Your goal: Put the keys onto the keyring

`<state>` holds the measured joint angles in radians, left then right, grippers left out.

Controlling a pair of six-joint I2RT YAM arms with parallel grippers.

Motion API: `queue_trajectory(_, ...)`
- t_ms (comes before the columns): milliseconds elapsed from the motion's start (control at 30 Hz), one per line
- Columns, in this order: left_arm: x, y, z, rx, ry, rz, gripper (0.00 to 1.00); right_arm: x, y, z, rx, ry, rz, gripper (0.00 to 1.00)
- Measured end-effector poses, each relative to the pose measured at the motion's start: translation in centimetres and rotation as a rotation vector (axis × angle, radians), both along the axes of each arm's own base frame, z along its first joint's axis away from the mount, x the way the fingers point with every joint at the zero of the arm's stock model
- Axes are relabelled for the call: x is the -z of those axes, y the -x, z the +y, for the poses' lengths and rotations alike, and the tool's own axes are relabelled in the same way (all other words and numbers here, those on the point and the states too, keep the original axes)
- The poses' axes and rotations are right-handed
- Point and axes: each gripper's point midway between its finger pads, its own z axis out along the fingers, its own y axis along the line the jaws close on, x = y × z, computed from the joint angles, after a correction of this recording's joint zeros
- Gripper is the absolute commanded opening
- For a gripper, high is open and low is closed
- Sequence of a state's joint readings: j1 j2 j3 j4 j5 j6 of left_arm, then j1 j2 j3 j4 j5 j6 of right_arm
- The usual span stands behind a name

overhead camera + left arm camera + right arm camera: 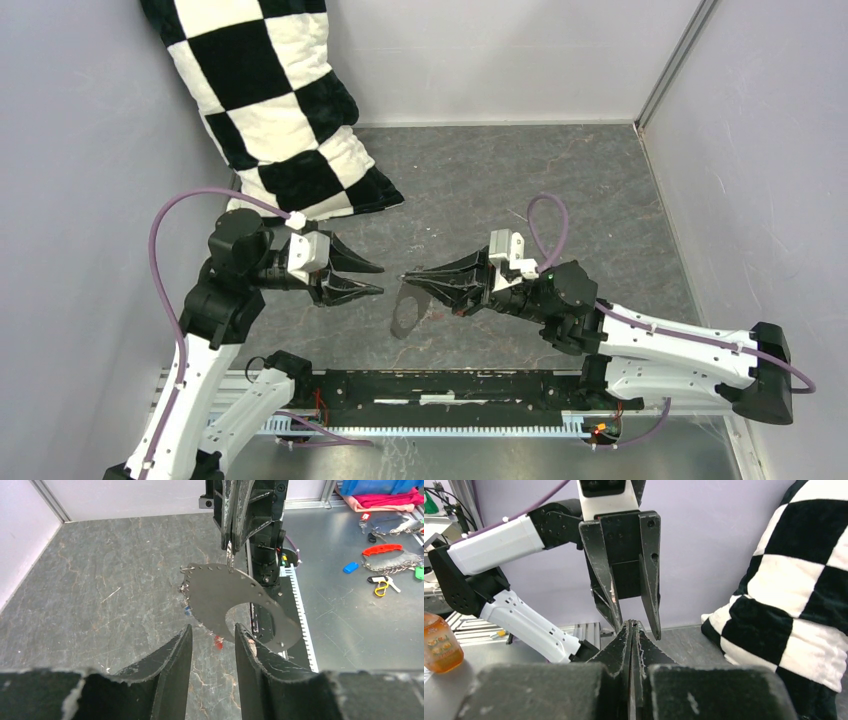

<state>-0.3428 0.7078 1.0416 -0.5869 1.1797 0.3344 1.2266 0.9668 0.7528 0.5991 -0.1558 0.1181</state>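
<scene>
Grey keyring [400, 325] hangs from right claw [408, 278], which is clamped on it; left claw [381, 279] apart, empty. Left wrist: red key [218, 641], blue key [187, 611] by its rim, attachment unclear. Right wrist: right claw pressed together. Mid-threading, I judge; next needs left claw gripping a key.

The desk [520, 180] is viewed steeply from above and behind; the left fingers [172, 665] are looked along closely toward the right fingers [235, 510], and conversely from the right wrist; the space between the fingers is shared by all views.
</scene>
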Motion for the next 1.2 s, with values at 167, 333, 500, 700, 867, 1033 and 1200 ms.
queue_trajectory(167,-0.4,-0.2,-0.2,0.004,0.023,0.006,0.4,-0.7,0.2,-0.1,-0.01,-0.046,-0.002,0.01)
queue_trajectory(333,-0.4,-0.8,-0.7,-0.005,0.063,0.082,0.38,-0.9,0.4,0.2,-0.032,-0.074,0.003,0.01)
queue_trajectory(500,-1.3,-0.8,-1.1,0.0,0.108,0.13,0.37,-0.3,0.5,0.8,-0.049,-0.082,0.016,0.01)
queue_trajectory(700,-2.5,0.5,-1.1,0.058,0.131,0.135,0.35,-0.3,0.5,0.8,-0.056,-0.111,0.021,0.01)
queue_trajectory(867,-2.7,1.5,-1.0,0.103,0.129,0.134,0.35,-0.8,0.5,1.0,-0.062,-0.142,0.023,0.01)
queue_trajectory(1033,-2.4,1.5,-1.0,0.104,0.121,0.158,0.35,-0.9,0.5,1.3,-0.072,-0.161,0.034,0.01)
queue_trajectory(1200,-2.2,0.9,-1.1,0.084,0.117,0.179,0.35,-0.9,0.5,1.5,-0.082,-0.175,0.045,0.01)
